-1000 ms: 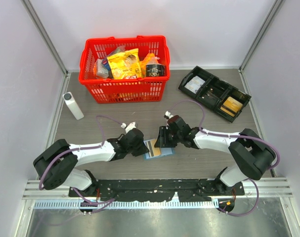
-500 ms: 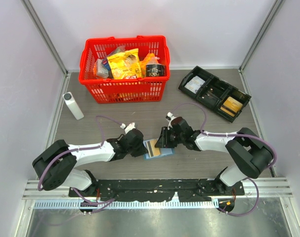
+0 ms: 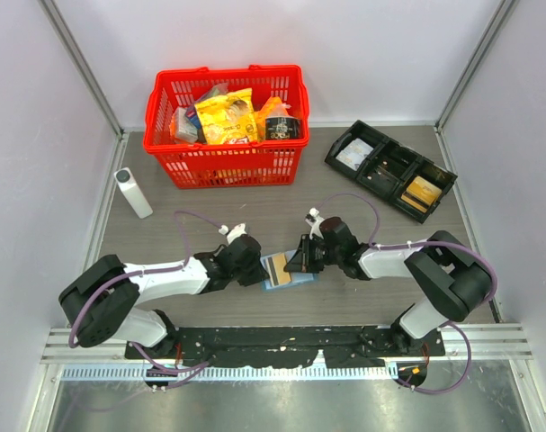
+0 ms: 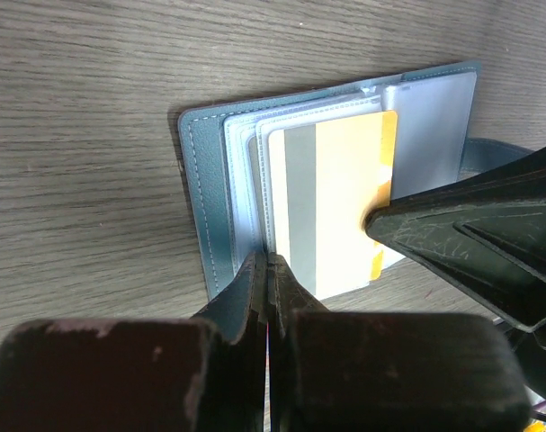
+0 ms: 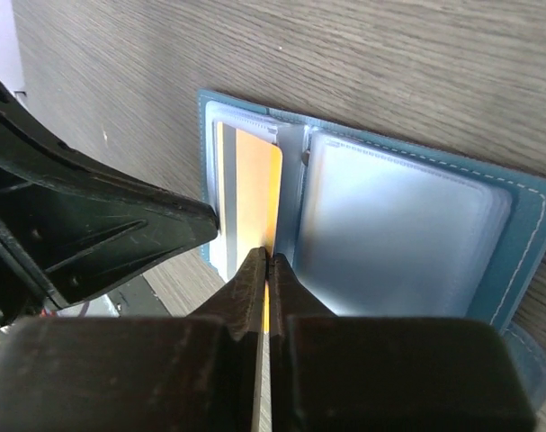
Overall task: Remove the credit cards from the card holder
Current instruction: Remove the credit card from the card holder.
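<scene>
The blue card holder (image 3: 288, 277) lies open on the table between my two grippers, and shows in the left wrist view (image 4: 201, 180) and the right wrist view (image 5: 524, 234). A tan-gold credit card (image 4: 344, 198) with a grey stripe sticks partly out of its clear sleeves; it also shows in the right wrist view (image 5: 250, 180). My right gripper (image 5: 269, 256) is shut on the card's edge beside the wallet's spine (image 3: 299, 261). My left gripper (image 4: 268, 261) is shut, its tips resting on the sleeves at the wallet's left side (image 3: 262, 270).
A red basket (image 3: 226, 162) full of packets stands at the back. A black compartment tray (image 3: 389, 169) sits at the back right. A white bottle (image 3: 133, 192) stands at the left.
My right gripper has crept slightly toward the near edge and lower onto the wallet. The left gripper and the wallet have stayed in place.
</scene>
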